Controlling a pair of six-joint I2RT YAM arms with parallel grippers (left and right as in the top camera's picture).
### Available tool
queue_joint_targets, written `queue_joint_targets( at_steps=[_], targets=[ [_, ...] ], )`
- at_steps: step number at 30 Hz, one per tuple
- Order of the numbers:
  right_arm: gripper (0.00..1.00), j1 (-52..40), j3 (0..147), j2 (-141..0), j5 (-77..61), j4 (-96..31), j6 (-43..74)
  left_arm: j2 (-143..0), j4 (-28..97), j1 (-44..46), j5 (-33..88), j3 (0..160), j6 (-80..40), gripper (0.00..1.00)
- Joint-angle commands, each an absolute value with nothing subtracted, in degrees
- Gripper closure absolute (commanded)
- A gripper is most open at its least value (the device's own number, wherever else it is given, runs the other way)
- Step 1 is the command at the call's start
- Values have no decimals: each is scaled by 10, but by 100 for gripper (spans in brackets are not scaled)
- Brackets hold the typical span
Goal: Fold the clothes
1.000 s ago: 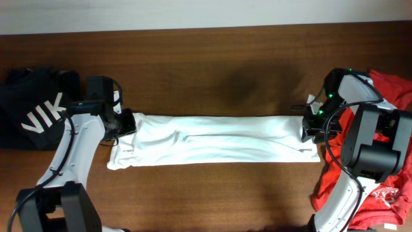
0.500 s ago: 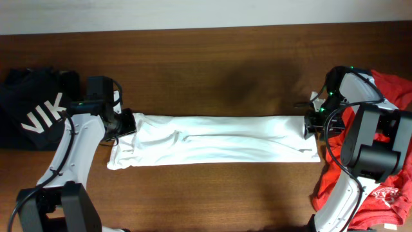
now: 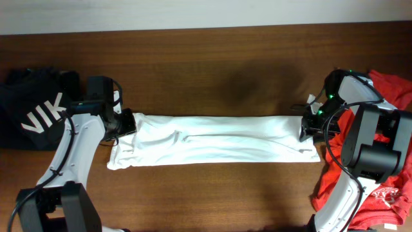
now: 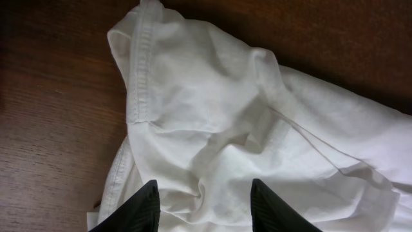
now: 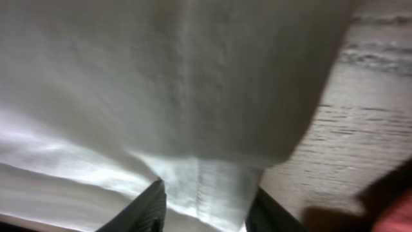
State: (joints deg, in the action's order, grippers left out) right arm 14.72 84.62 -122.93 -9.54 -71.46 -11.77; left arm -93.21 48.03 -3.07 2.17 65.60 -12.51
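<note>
The white T-shirt (image 3: 212, 142) lies on the table as a long narrow band running left to right; no print shows. My left gripper (image 3: 129, 122) is at its left end. In the left wrist view its jaws (image 4: 205, 203) are open, with rumpled white cloth and a hem (image 4: 225, 116) below and between them. My right gripper (image 3: 308, 129) is at the shirt's right end. In the right wrist view its jaws (image 5: 207, 206) are open astride the cloth's edge (image 5: 161, 84), very close to it.
A black garment with white letters (image 3: 32, 116) lies at the far left. A red-orange T-shirt (image 3: 393, 90) lies at the far right, under the right arm. Brown wooden table (image 3: 212, 71) shows behind and in front of the shirt.
My right gripper has shifted slightly at the shirt's right end. The left arm and the shirt have not visibly moved.
</note>
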Motion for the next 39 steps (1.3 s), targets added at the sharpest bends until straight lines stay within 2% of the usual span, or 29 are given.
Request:
queue_joint_targets(
  at_steps=[1, 3, 6, 11, 14, 20, 26, 39],
  targets=[
    [69, 132, 834, -1236, -125, -708, -117, -929, 481, -32, 29, 660, -124, 55],
    [75, 127, 834, -1236, -125, -707, -117, -929, 481, -32, 29, 660, -124, 55],
    [96, 124, 834, -1236, -124, -704, -117, -929, 481, -32, 29, 660, -124, 55],
    [96, 124, 847, -1235, -88, -718, -90, -929, 481, -32, 28, 660, -124, 55],
    [96, 124, 886, -1228, -55, -741, -48, -929, 481, -32, 28, 660, -124, 55],
    [96, 98, 981, -1210, -60, -822, -42, -929, 480, -32, 28, 660, -124, 54],
    [96, 8, 1009, -1205, -101, -847, -39, -929, 481, -32, 28, 660, -124, 54],
    [96, -201, 1009, -1205, -114, -775, 56, -929, 481, -32, 28, 658, -124, 54]
  ],
)
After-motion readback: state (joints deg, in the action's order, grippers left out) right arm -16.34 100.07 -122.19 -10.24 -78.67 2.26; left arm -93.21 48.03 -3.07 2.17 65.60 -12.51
